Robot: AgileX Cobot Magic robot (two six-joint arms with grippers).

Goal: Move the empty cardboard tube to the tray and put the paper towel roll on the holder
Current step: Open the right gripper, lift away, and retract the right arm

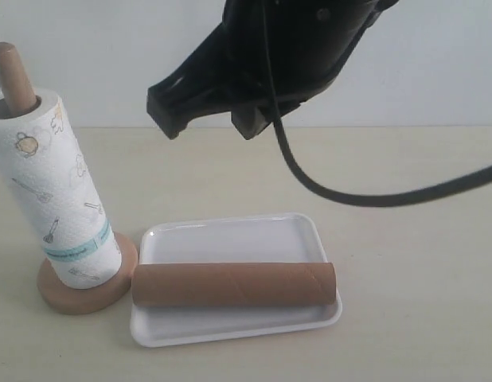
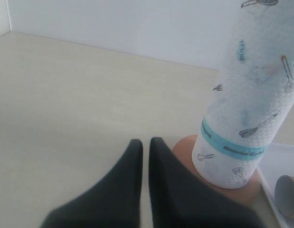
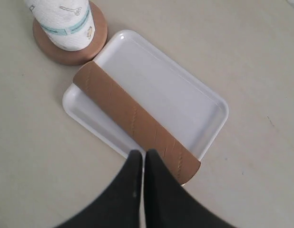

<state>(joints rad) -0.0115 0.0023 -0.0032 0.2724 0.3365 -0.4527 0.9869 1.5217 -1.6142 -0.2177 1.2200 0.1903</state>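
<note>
Left gripper (image 2: 142, 141): jaws together, empty, beside holder.
Holder (image 1: 71, 298): post through roll.
Paper towel roll (image 1: 59, 191): standing on holder.
Tray (image 1: 230, 237): just beside holder.
Empty cardboard tube (image 1: 234, 285): lying in tray.
Right gripper (image 3: 141, 153): jaws together, empty, above tube.

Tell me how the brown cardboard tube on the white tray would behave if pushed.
It would likely roll: the brown cardboard tube is round and lies on its side. The low rim of the shallow white plastic tray may stop it. Hollow, so probably light and easily crushed.
</note>
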